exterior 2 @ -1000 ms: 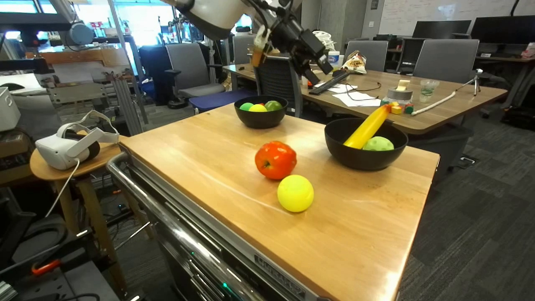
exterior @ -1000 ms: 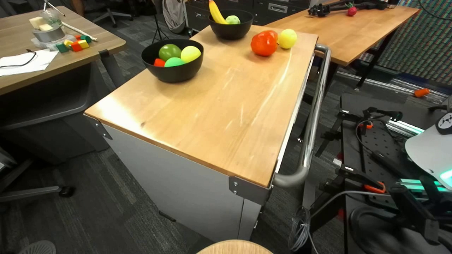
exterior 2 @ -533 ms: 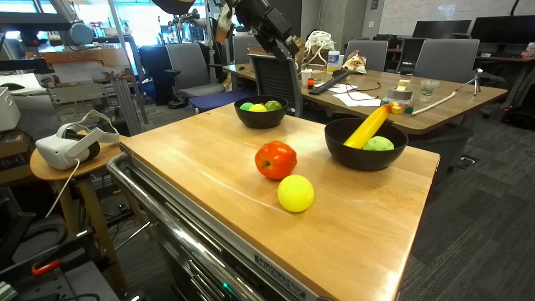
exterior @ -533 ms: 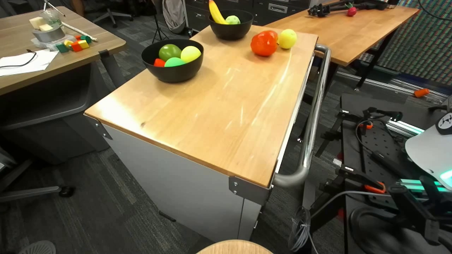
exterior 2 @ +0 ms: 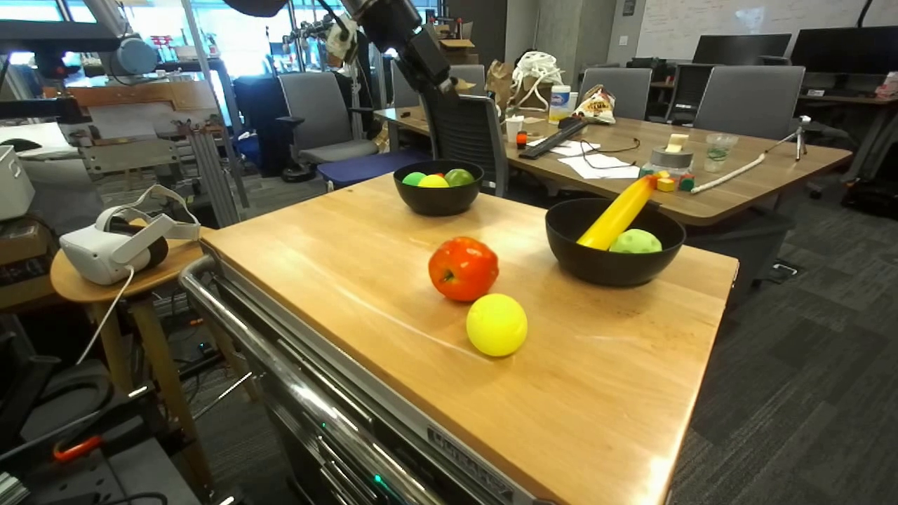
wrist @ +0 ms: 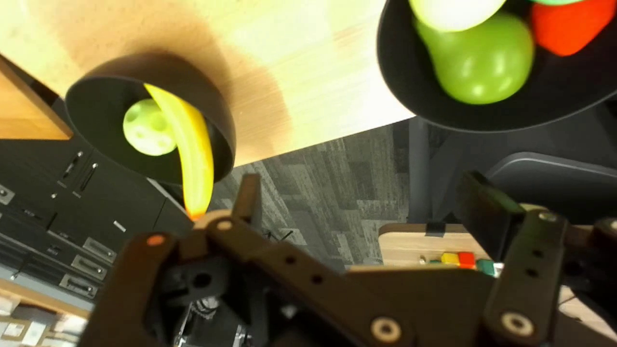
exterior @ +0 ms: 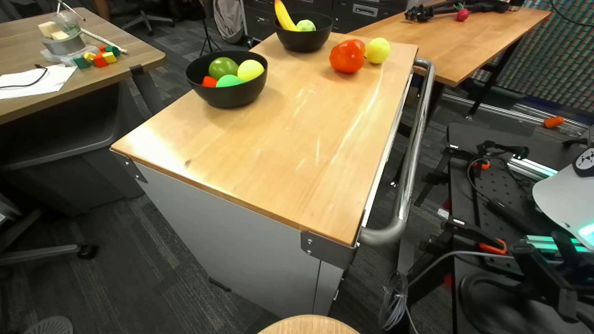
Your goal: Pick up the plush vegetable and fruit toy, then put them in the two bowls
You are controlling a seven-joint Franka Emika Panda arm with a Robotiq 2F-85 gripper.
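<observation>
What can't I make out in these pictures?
Robot arm: cut off by the top edge in an exterior view.
Red toy: lower part hidden by its bowl in an exterior view.
That bowl: cut off by the top and right edges in the wrist view.
Whiteboard: marks too faint and small to read in an exterior view.

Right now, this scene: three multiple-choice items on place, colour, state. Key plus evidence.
1. Where is the banana relative to the black bowl holding the pale green ball?
A. Partly inside
B. Underneath
C. Apart

2. What colour is the loose ball on the worktop?
A. Blue
B. Yellow
C. Purple

3. The gripper is
A. Shut on a toy
B. Shut, empty
C. Open, empty

1 A: it sits beside that ball, tip sticking out.
2 B: both exterior views show it yellow.
3 C: wrist view shows fingers apart, holding nothing.
</observation>
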